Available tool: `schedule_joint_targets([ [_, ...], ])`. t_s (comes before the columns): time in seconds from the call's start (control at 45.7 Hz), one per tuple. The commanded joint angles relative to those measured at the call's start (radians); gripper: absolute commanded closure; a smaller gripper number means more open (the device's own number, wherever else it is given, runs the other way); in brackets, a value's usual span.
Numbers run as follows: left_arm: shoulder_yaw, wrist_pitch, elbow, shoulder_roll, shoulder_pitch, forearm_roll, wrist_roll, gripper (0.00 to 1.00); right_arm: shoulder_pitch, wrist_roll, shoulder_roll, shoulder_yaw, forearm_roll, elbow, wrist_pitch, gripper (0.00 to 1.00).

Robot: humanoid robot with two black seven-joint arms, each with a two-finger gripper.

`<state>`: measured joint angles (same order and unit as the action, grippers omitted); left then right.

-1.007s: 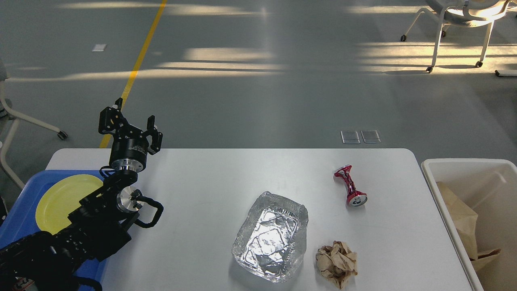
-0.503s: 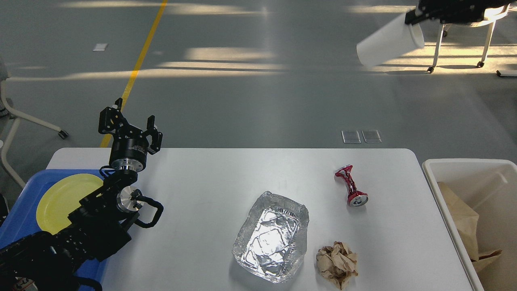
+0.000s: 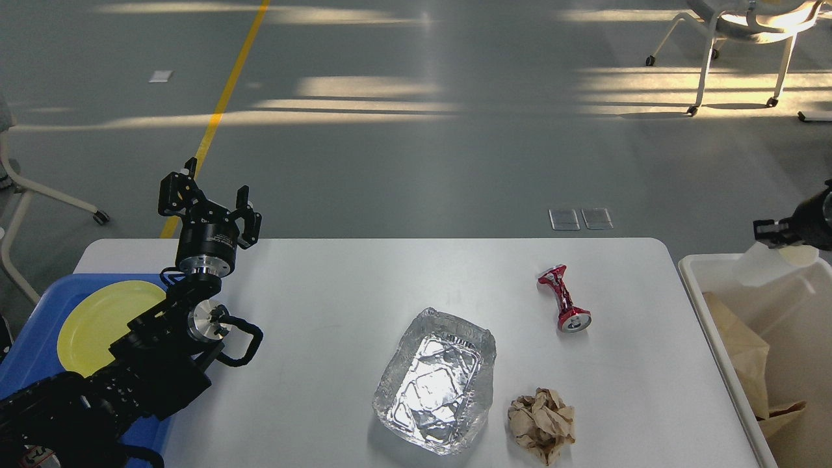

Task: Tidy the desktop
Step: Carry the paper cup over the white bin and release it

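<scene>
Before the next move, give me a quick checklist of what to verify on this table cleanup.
1. Left gripper open and holding nothing: ok.
2. Right gripper state over the white bin: cannot tell, blurred at the frame edge.
3. White cup released into the bin: cannot tell.
4. Desktop free of trash: not ok; crushed red can, foil tray and crumpled paper remain.
5. Yellow plate in the blue tray: ok.
</scene>
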<state>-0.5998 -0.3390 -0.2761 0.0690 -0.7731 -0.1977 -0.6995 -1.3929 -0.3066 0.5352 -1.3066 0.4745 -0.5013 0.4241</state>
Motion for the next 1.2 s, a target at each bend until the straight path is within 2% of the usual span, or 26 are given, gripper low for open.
schedule_joint_targets([
  [0.0,0.0,0.0,0.0,0.0,0.0,0.0,0.0,0.03,0.123,0.006,0.002,-0.031,0.001,0.069,-0.084,1.0],
  [0.044,0.0,0.0,0.0,0.0,0.0,0.0,0.0,0.03,0.147,0.006,0.002,-0.034,0.004,0.076,-0.093,0.97],
  [0.131,0.0,0.0,0.0,0.0,0.0,0.0,0.0,0.03,0.17,0.006,0.003,-0.034,0.003,0.076,-0.116,0.74],
  [0.197,0.0,0.0,0.0,0.0,0.0,0.0,0.0,0.03,0.179,0.006,0.005,-0.033,0.001,0.075,-0.14,0.41],
  [0.241,0.0,0.0,0.0,0.0,0.0,0.0,0.0,0.03,0.189,0.006,0.005,-0.027,0.001,0.075,-0.156,0.14],
  [0.263,0.0,0.0,0.0,0.0,0.0,0.0,0.0,0.03,0.19,0.006,0.005,-0.026,-0.001,0.073,-0.159,0.03],
  [0.285,0.0,0.0,0.0,0.0,0.0,0.0,0.0,0.03,0.192,0.006,0.003,-0.025,-0.001,0.07,-0.162,0.0],
  [0.525,0.0,0.0,0.0,0.0,0.0,0.0,0.0,0.03,0.147,-0.003,0.0,-0.007,-0.011,0.046,-0.153,0.0],
  [0.7,0.0,0.0,0.0,0.0,0.0,0.0,0.0,0.03,-0.017,-0.006,0.011,0.137,-0.088,-0.057,-0.145,0.0],
  [0.854,0.0,0.0,0.0,0.0,0.0,0.0,0.0,0.03,-0.227,-0.006,0.035,0.194,-0.289,-0.174,-0.067,0.0],
  [0.963,0.0,0.0,0.0,0.0,0.0,0.0,0.0,0.03,-0.391,-0.003,0.04,0.19,-0.335,-0.256,0.08,0.0],
  [1.182,0.0,0.0,0.0,0.0,0.0,0.0,0.0,0.03,-0.776,0.004,0.029,0.178,-0.327,-0.428,0.536,0.0],
])
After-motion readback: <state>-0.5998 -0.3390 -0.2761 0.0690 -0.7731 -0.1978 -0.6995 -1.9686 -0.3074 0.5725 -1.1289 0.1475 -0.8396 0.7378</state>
